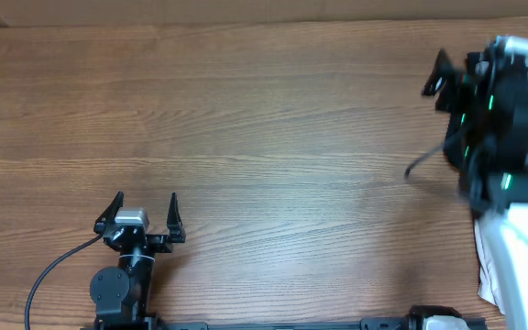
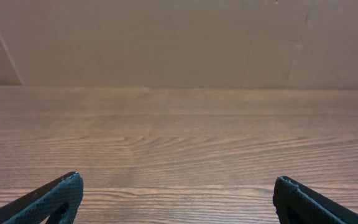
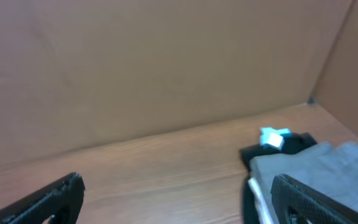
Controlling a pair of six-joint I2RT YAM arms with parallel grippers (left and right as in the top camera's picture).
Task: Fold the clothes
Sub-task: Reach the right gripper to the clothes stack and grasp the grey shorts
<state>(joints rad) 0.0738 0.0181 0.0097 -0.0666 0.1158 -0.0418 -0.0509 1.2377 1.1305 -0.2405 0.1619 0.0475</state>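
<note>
Left gripper (image 1: 146, 200), overhead: at 7 o'clock, jaws spread wide, empty, bare wood table (image 1: 273, 137) all round. Right arm (image 1: 495, 110) blurred at 3 o'clock by table edge.

L wrist: fingers far apart, nothing btwn. Open tabletop runs to cardboard wall (image 2: 179, 37) at 12.

R wrist: right gripper (image 3: 178, 179) wide open, empty. Grey shorts (image 3: 331, 165) at 4 o'clock near wall corner. Dark cloth (image 3: 288, 146) touching them, w/ pale-blue tag (image 3: 272, 137), text unreadable.

Black left arm (image 1: 125, 280) with dark cable (image 1: 51, 271) (right arm (image 1: 498, 110) green-lit)
</note>
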